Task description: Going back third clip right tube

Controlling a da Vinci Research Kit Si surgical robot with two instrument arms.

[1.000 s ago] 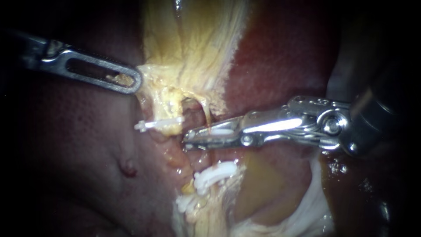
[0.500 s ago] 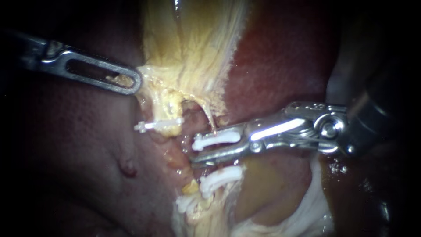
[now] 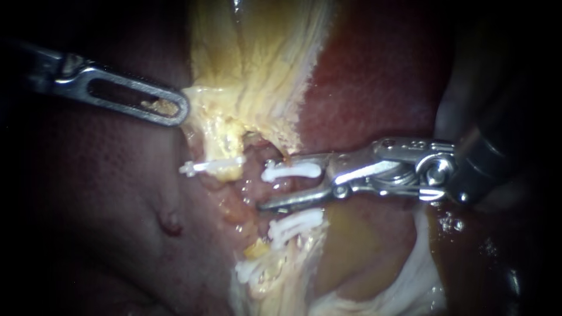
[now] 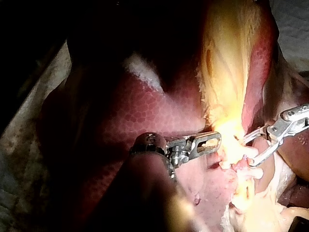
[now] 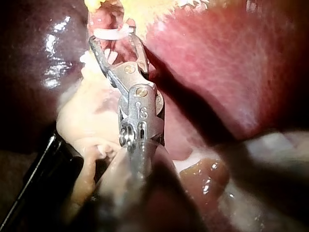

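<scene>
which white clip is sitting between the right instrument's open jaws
The middle white plastic clip, between my right instrument's open jaws; the others lie outside them.

Right instrument (image 3: 273, 182) shiny metal; clip (image 3: 291, 171) white plastic.

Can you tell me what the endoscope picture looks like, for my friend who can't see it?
My right instrument has its jaws open on either side of a white clip sitting on pinkish tissue. A lower clip and a left-hand clip sit nearby. My left instrument touches pale yellow tissue beside red liver.
</scene>
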